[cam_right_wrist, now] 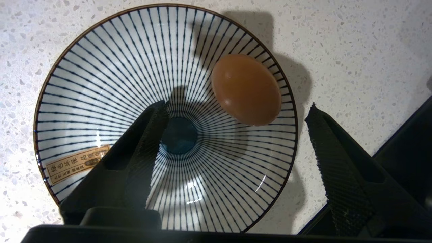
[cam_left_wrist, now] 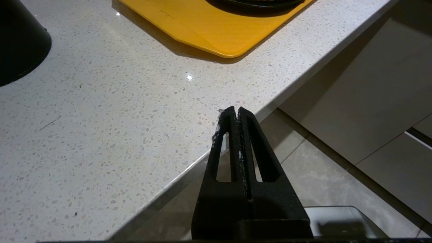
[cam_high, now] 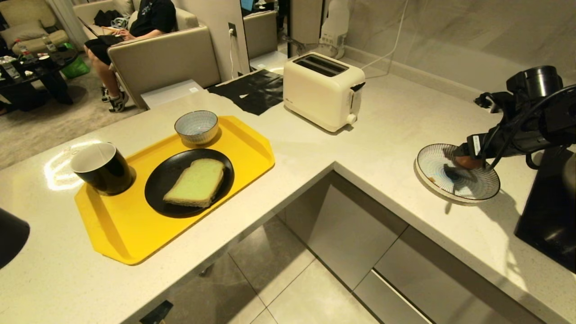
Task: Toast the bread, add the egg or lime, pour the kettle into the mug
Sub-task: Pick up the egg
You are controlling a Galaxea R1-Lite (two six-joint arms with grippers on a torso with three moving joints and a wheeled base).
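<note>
The egg [cam_right_wrist: 246, 89] lies on the striped plate [cam_right_wrist: 101, 84], off its centre near the rim. The right gripper [cam_right_wrist: 236, 121] hangs over the plate, fingers wide apart, holding nothing. The egg looks light, smooth, brittle and apt to roll, so grip gently across its middle. The left gripper [cam_left_wrist: 236, 113] is pressed together.

We see the pale green bread [cam_high: 195, 183] lying flat on a black plate [cam_high: 162, 180]; the black mug [cam_high: 102, 168] stands upright beside it; the orange-brown egg [cam_right_wrist: 246, 89] rests in a striped dish [cam_right_wrist: 101, 84].
</note>
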